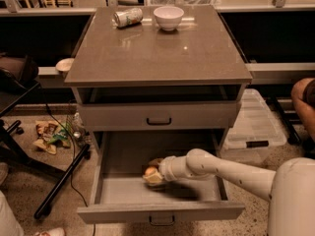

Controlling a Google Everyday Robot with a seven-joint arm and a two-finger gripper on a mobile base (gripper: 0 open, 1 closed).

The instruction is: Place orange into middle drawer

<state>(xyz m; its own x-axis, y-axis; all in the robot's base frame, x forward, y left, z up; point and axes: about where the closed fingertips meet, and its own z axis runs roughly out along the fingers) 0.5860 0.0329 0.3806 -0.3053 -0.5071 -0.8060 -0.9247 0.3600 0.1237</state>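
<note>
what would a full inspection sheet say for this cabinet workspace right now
surface: flat grey-brown cabinet top, with two things near its back edge
job's things: small round orange inside the open, wide grey middle drawer, at the gripper's tip; it is being released
clutter: silver-green drink can lying on its side; white bowl upright beside it
grippers: gripper on the white arm, reaching into the drawer from the right
cables: thin black cable on the floor, left of the cabinet
surroundings: crumpled wrappers and clear plastic bin on the floor
</note>
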